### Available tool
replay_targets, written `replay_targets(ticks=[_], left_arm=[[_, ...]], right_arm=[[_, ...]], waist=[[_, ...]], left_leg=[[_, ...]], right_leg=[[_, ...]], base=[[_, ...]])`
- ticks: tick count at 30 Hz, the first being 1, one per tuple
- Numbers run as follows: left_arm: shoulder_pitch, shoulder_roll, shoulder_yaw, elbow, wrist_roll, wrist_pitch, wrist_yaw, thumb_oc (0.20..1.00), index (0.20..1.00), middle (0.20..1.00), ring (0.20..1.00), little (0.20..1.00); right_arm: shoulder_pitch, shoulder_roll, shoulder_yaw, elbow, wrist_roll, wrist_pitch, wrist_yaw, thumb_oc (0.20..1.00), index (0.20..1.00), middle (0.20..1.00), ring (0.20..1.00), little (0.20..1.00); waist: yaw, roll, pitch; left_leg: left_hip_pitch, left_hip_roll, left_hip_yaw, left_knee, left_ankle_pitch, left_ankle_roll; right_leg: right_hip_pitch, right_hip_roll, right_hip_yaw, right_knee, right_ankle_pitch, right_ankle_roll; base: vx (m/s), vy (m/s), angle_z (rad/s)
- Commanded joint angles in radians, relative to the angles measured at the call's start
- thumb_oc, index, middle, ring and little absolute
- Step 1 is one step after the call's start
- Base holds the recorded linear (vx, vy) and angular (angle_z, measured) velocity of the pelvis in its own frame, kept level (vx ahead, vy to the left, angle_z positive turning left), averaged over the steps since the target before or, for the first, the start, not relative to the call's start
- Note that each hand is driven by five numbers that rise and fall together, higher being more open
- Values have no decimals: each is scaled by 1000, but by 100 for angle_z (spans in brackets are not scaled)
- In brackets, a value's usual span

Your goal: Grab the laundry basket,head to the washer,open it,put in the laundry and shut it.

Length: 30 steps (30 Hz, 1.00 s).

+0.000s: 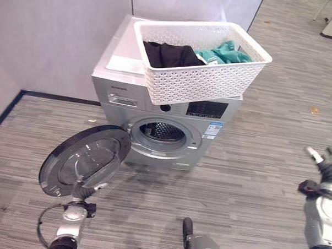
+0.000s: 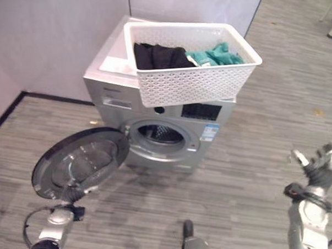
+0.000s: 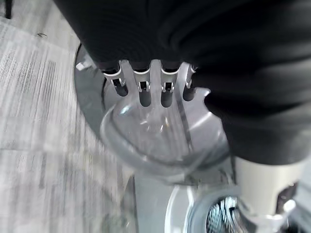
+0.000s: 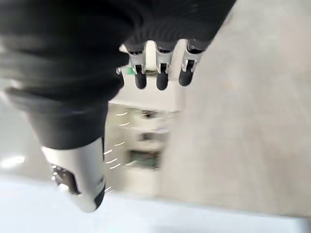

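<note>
A white lattice laundry basket (image 1: 197, 82) stands on top of the silver washer (image 1: 120, 90). Inside it lie a black garment (image 1: 168, 54) and a teal garment (image 1: 223, 53). The washer's round door (image 1: 85, 158) is swung wide open to the left, baring the drum opening (image 1: 162, 133). My left hand (image 1: 83, 191) sits at the door's lower edge. In the left wrist view its fingers (image 3: 167, 92) are straight over the door's glass bowl (image 3: 155, 141). My right hand (image 1: 330, 164) is in motion high above the floor at the right, away from the washer, fingers (image 4: 163, 73) spread and holding nothing.
Pale wall panels (image 1: 57, 41) stand close behind and left of the washer, with a dark skirting strip (image 1: 54, 96) along the floor. Grey plank floor (image 1: 256, 170) stretches in front and to the right. A small yellow scrap (image 1: 314, 111) lies on it at the right.
</note>
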Motion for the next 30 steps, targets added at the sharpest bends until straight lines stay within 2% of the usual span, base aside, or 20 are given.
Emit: replay_targets(ticks=[1,2,5,6,8,10,11,13,14,15,17,18,19,20,21,22,24,25,26,30], left_arm=[[-86,67,-6,-10,45,-30,-14,1000,1000,1000,1000,1000],[-87,66,-5,-10,45,-29,-14,1000,1000,1000,1000,1000],[-128,83,-29,27,29,-34,-12,1000,1000,1000,1000,1000],[-130,82,-27,29,29,-34,-12,1000,1000,1000,1000,1000],[-165,92,-60,65,29,-31,-6,1000,1000,1000,1000,1000],[-171,89,-54,71,28,-33,-5,1000,1000,1000,1000,1000],[-197,84,-73,120,9,-37,-9,1000,1000,1000,1000,1000],[-214,65,-90,161,-1,-39,-12,1000,1000,1000,1000,1000],[-218,50,-101,180,-11,-40,-15,1000,1000,1000,1000,1000],[-212,42,-109,192,-31,-43,-34,1000,1000,1000,1000,1000],[-209,33,-132,236,-39,-43,-57,1000,1000,1000,1000,1000],[-218,47,-150,268,-34,-37,-72,1000,1000,1000,1000,1000],[-224,66,-157,272,-28,-28,-85,1000,1000,1000,1000,1000],[-222,72,-150,284,-29,-27,-84,1000,1000,1000,1000,1000],[-228,84,-153,293,-34,-28,-85,1000,1000,1000,1000,1000],[-244,81,-161,296,-46,-30,-97,1000,1000,1000,1000,1000],[-241,76,-174,281,-50,-34,-111,1000,1000,1000,1000,1000],[-240,73,-182,284,-44,-37,-103,1000,1000,1000,1000,1000],[-241,73,-188,278,-51,-39,-113,1000,1000,1000,1000,1000],[-164,50,-186,185,-59,-43,-141,1000,1000,1000,1000,1000]], right_arm=[[-185,-155,-23,-33,-62,-108,-30,1000,1000,1000,1000,1000],[-188,-157,-22,-31,-62,-108,-30,1000,1000,1000,1000,1000],[-328,-276,35,-58,-25,-113,-43,1000,1000,1000,1000,1000],[-335,-279,40,-54,-25,-113,-44,1000,1000,1000,1000,1000],[-430,-365,107,-25,-23,-99,-55,1000,1000,1000,1000,1000],[-452,-373,122,-12,-22,-101,-57,1000,1000,1000,1000,1000],[-478,-422,154,8,-13,-82,-47,1000,1000,1000,1000,1000],[-483,-466,169,10,-2,-67,-24,1000,1000,1000,1000,1000],[-483,-506,172,9,-5,-60,-6,1000,1000,1000,1000,1000],[-482,-572,207,10,-13,-36,46,1000,1000,1000,1000,1000],[-559,-649,312,37,41,-14,116,1000,1000,1000,1000,1000],[-675,-688,446,74,73,-1,162,1000,1000,1000,1000,1000],[-745,-719,516,78,93,3,185,1000,1000,1000,1000,1000],[-832,-707,601,115,110,3,195,1000,1000,1000,1000,1000],[-879,-700,656,137,118,7,207,1000,1000,1000,1000,1000],[-973,-708,773,181,125,26,232,1000,1000,1000,1000,1000],[-1008,-725,819,191,120,39,251,1000,1000,1000,1000,1000],[-1001,-719,831,221,101,40,246,1000,1000,1000,1000,1000],[-1038,-715,861,266,55,76,253,1000,1000,1000,1000,1000],[-990,-755,875,219,25,123,317,1000,1000,1000,1000,1000]], waist=[[13,19,-2],[12,20,-1],[13,8,1],[12,11,3],[24,-17,2],[16,-11,9],[14,-35,-6],[1,-46,-30],[-13,-46,-45],[-22,-48,-70],[-36,-48,-94],[-30,-67,-97],[-12,-111,-81],[-7,-125,-70],[2,-141,-64],[23,-169,-60],[48,-156,-57],[54,-154,-53],[66,-153,-46],[64,-111,-74]], left_leg=[[17,2,-164,32,-100,38],[14,2,-163,33,-96,37],[28,2,-195,43,-115,25],[28,4,-194,45,-117,25],[55,0,-212,49,-132,11],[60,3,-216,48,-133,11],[91,3,-245,33,-142,-5],[118,23,-291,14,-147,-22],[133,49,-310,6,-143,-37],[146,100,-322,20,-145,-63],[116,182,-333,114,-93,-110],[47,221,-331,277,4,-138],[-58,219,-352,500,67,-126],[-122,222,-358,622,85,-116],[-160,244,-339,668,106,-110],[-175,282,-228,440,58,-111],[-209,267,-238,234,77,-129],[-249,273,-252,225,115,-146],[-291,249,-266,266,102,-151],[-208,206,-256,180,72,-149]], right_leg=[[61,-20,45,3,-42,46],[62,-19,44,-5,-34,44],[37,-10,93,-236,-4,63],[45,-8,91,-249,3,63],[16,7,94,-323,23,80],[26,8,88,-332,25,81],[41,20,104,-333,26,79],[65,27,126,-305,26,70],[64,38,124,-275,21,66],[63,62,99,-217,-28,45],[88,116,47,-170,-102,-1],[140,151,22,-188,-122,-38],[195,161,24,-213,-130,-75],[218,170,22,-229,-134,-91],[236,171,22,-241,-141,-100],[279,132,16,-260,-164,-83],[291,117,17,-249,-189,-79],[297,111,9,-240,-202,-79],[297,102,17,-227,-207,-79],[317,67,15,-220,-189,-52]], base=[[96,7,13],[89,-33,25],[101,-60,36],[138,-64,13],[166,-89,18],[145,-82,35],[278,-172,72],[345,-240,118],[428,-360,141],[492,-501,101],[410,-558,65],[279,-583,57],[202,-540,28],[105,-372,4],[171,-120,-23],[210,24,-16],[163,168,22],[48,164,34],[55,185,2],[158,245,-33]])
